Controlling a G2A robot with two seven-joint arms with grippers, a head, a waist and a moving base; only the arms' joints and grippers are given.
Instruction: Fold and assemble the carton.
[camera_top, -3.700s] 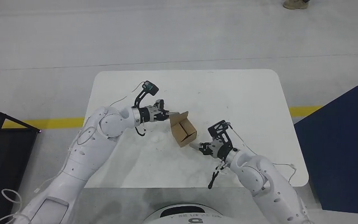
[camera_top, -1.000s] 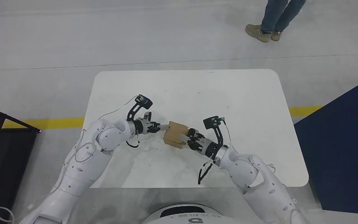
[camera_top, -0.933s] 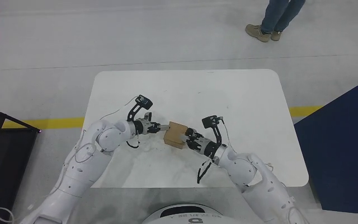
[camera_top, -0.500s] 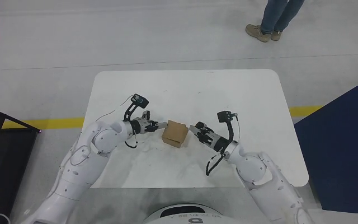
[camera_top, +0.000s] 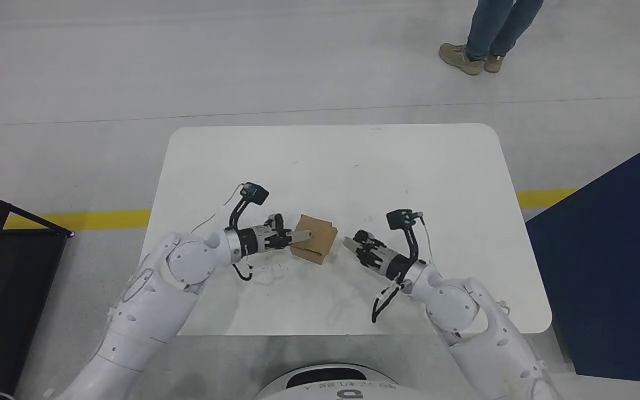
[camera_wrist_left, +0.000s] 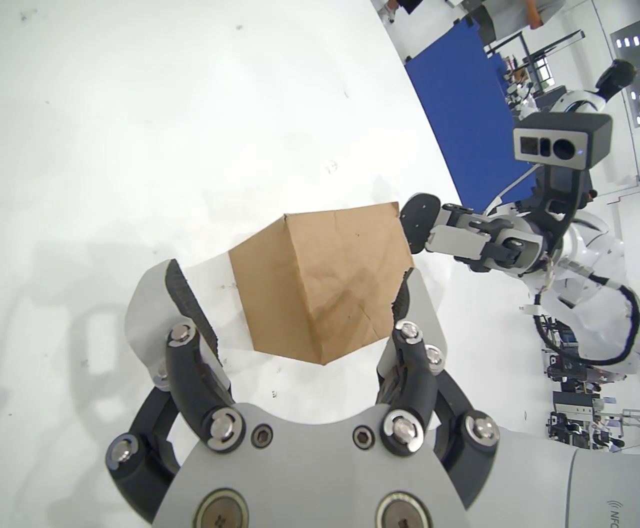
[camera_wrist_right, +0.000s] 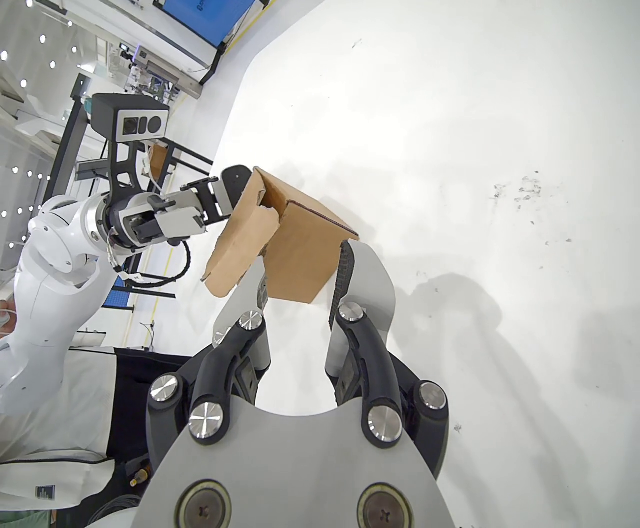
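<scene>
A: Where is the carton (camera_top: 315, 238) placed?
B: It is set on the table (camera_top: 420, 170), between the left gripper (camera_top: 298, 237) and the right gripper (camera_top: 350, 243), with one flap stuck out.
A: How are the jaws held?
B: The left pair is spread, the right pair part shut; nothing is gripped, and each gripper is placed just beside the carton.

Top cam: mounted above the arms, looking down, far enough back to take in the whole table (camera_top: 420, 170) plus floor (camera_top: 300, 60) past its far edge. Left wrist cam: sits right behind the left gripper (camera_wrist_left: 290, 277), looks forward past it, close on the carton (camera_wrist_left: 320, 285), facing the table's right edge. Right wrist cam: same mount behind the right gripper (camera_wrist_right: 302, 265), close on the carton, facing the left edge. All three share the carton; each wrist cam catches the other arm's gripper just beyond it.
</scene>
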